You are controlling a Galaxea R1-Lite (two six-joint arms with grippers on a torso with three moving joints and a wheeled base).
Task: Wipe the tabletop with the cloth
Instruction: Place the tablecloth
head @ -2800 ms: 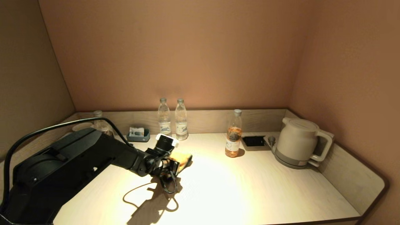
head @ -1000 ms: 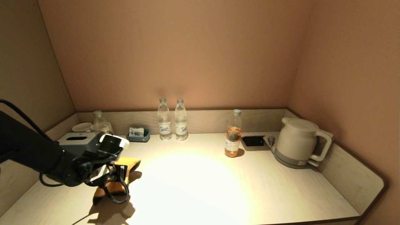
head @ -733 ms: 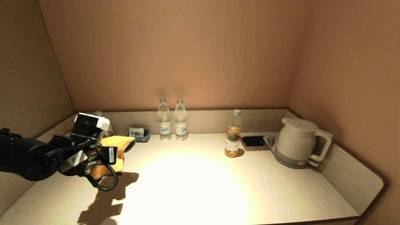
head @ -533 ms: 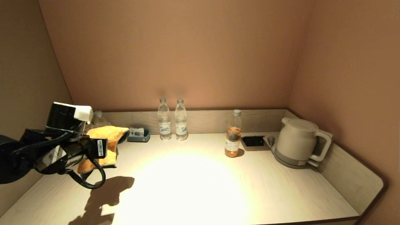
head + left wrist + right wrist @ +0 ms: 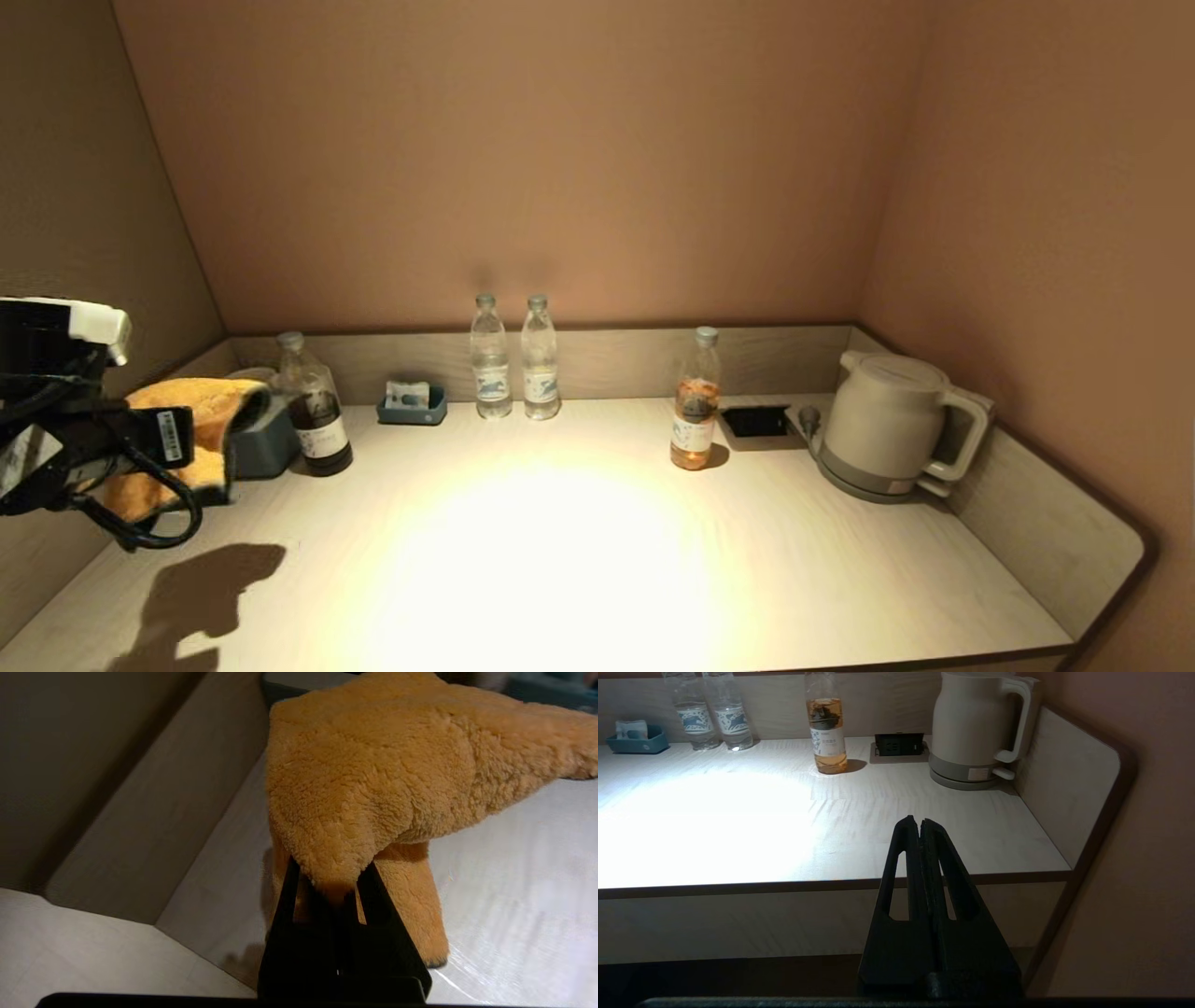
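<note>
- Left gripper [image 5: 329,884] is pinching a fold of the cloth [image 5: 373,779]; the two black fingers are closing on a bunched peak of the orange pile, with the remainder draping down either side.
- In the head view the cloth [image 5: 182,434] is hanging clear of the tabletop [image 5: 579,541], above the far-left corner; its shadow is falling on the wood near the front-left edge, which supports a lifted hold, not a pressed one.
- Cloth is overlapping the grey-blue tissue box [image 5: 264,441] in the head view; whether it is touching the box cannot be told from this angle.
- Dark bottle [image 5: 316,415] is standing just beside the tissue box, toward the centre. Two clear water bottles [image 5: 515,359] are sitting side by side against the back rim, likely parked there to leave the middle open for wiping.
- Amber drink bottle [image 5: 695,401] and cream kettle [image 5: 892,425] are occupying the far-right corner area, well apart from the cloth.
- Right gripper [image 5: 920,826] is idling off the front edge near the right corner, fingers pressed together on nothing.
- Judgement: no wiping contact is happening now; the pinch leaves loose fabric free to spread once lowered.
</note>
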